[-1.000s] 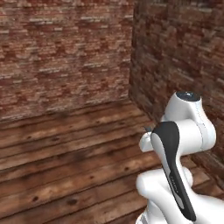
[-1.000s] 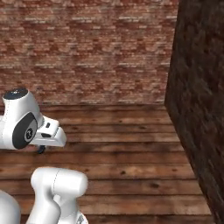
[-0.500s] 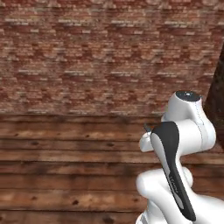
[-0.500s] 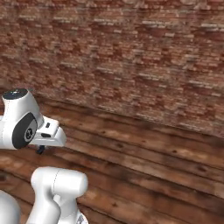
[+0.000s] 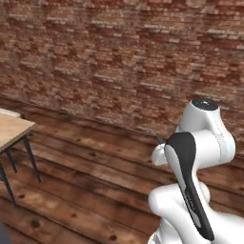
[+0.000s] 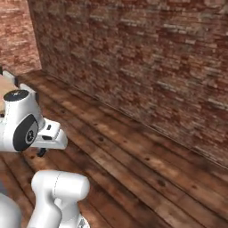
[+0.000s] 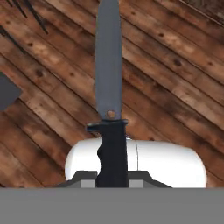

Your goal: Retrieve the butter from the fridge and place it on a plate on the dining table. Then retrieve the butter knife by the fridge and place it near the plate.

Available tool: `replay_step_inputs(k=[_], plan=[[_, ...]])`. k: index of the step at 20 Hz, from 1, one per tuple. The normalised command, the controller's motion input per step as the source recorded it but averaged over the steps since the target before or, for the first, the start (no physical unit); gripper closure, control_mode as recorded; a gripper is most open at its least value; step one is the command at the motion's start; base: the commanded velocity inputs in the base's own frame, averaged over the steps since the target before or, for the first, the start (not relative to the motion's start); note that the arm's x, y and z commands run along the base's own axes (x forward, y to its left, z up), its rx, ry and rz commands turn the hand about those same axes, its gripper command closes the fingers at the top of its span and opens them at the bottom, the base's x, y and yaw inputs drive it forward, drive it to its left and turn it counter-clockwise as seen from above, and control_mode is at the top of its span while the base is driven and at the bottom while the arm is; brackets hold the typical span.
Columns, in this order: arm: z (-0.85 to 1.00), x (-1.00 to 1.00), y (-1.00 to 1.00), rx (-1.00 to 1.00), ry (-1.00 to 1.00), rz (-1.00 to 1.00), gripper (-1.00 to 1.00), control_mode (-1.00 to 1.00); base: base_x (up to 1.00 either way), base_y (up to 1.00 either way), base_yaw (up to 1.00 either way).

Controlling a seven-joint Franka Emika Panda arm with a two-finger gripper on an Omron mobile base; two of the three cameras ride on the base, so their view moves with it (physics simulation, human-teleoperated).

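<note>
- While the gripper (image 7: 112,181) sits at the bottom centre of the hand view, its jaws are clamped narrow on the black handle of the butter knife (image 7: 109,100).
- From that grip the knife stands straight up the middle of the frame, its grey pointed blade reaching to the top edge, with brown wooden floor planks (image 7: 175,87) behind it.
- At the left edge of the left base view, a corner of a light wooden table (image 5: 12,128) on thin dark legs shows above the plank floor.
- Across the top of both base views runs a red-brown brick wall (image 5: 119,57).
- At the lower right of the left base view rises the white arm (image 5: 195,157) with its dark joint cover.
</note>
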Motion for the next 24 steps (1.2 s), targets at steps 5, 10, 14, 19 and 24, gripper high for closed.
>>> replay_step_inputs(k=[5, 10, 14, 19, 24], plan=[[0.0, 0.0, 0.0, 0.0, 0.0, 0.0, 1.0, 1.0, 0.98, -0.05, 0.57], [0.0, 0.0, 0.0, 0.0, 0.0, 0.0, 1.0, 1.0, 0.91, -0.4, 0.5], [0.0, 0.0, 0.0, 0.0, 0.0, 0.0, 1.0, 1.0, 0.7, -0.64, 0.44], [0.0, 0.0, 0.0, 0.0, 0.0, 0.0, 1.0, 1.0, 0.76, -0.67, 0.42], [0.0, 0.0, 0.0, 0.0, 0.0, 0.0, 1.0, 1.0, 0.93, -0.63, 0.47]])
